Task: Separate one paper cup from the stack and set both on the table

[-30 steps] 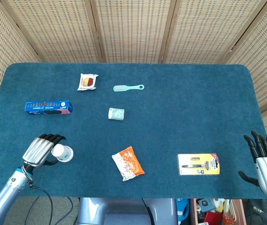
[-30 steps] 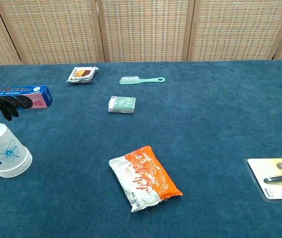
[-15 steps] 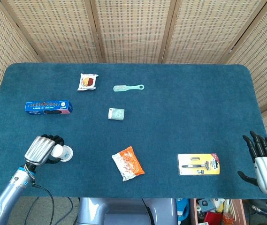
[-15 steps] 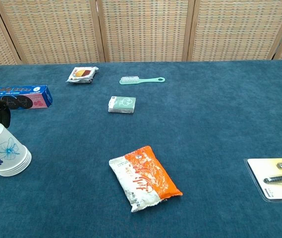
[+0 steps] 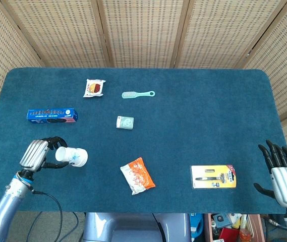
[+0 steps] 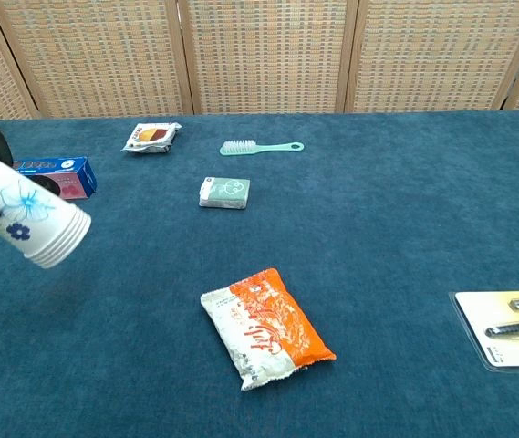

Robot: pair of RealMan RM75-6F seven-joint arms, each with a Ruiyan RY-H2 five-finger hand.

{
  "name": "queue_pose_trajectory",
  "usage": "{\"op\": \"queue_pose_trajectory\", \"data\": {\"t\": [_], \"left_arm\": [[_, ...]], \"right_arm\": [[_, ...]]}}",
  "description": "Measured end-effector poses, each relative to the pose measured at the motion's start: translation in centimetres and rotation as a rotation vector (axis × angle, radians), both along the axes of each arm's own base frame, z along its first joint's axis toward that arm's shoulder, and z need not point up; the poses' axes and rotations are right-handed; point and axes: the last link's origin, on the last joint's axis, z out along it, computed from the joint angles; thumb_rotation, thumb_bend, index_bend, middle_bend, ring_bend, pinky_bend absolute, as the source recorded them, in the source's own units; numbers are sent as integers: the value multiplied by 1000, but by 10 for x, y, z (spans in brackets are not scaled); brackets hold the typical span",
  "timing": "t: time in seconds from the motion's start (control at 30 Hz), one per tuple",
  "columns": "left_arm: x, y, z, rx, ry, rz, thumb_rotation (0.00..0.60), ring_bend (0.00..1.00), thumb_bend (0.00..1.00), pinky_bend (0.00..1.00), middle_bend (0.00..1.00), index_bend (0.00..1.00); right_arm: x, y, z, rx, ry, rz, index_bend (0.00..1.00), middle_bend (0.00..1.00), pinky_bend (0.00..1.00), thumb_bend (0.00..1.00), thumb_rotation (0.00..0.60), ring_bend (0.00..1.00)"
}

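I have the white flower-printed paper cup stack (image 5: 72, 156) gripped in my left hand (image 5: 36, 154), tipped sideways above the near-left of the blue desk (image 5: 193, 131), rims pointing right so my right hand (image 5: 286, 176), fingers (image 5: 277, 154) spread and empty, could pull one off.

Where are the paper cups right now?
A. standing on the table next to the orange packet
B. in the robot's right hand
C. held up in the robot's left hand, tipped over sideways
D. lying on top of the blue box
C: the left hand grips the stack of paper cups lifted off the table and tilted, rims pointing down and to the right in the chest view, while the right hand holds nothing.
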Motion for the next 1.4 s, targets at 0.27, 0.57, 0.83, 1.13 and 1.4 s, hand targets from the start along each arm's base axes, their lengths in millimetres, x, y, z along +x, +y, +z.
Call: {"op": "queue_pose_trajectory", "data": {"t": [0.27,0.57,0.83,1.13,1.4], "left_arm": [[26,34,-3,-133,-526,99,600,493,69,501,543,491],[90,75,-37,-330,-680,95,600,493,69,501,543,491],[159,99,-76,-477,-763,63,600,493,68,501,543,491],[201,112,-103,-546,-839,79,600,493,69,501,543,492],[213,116,-125,-585,-872,120,600,493,69,501,543,498]], "right_arm": [[-2,-23,-4,0,13,138,152,17,0,0,600,0],[6,-61,-9,45,-21,364,229,109,28,0,600,8],[27,-98,-20,59,-37,564,307,159,52,68,600,51],[58,-130,-38,58,-92,731,353,189,72,127,600,78],[84,-148,-51,63,-106,822,404,223,108,182,600,111]]}}
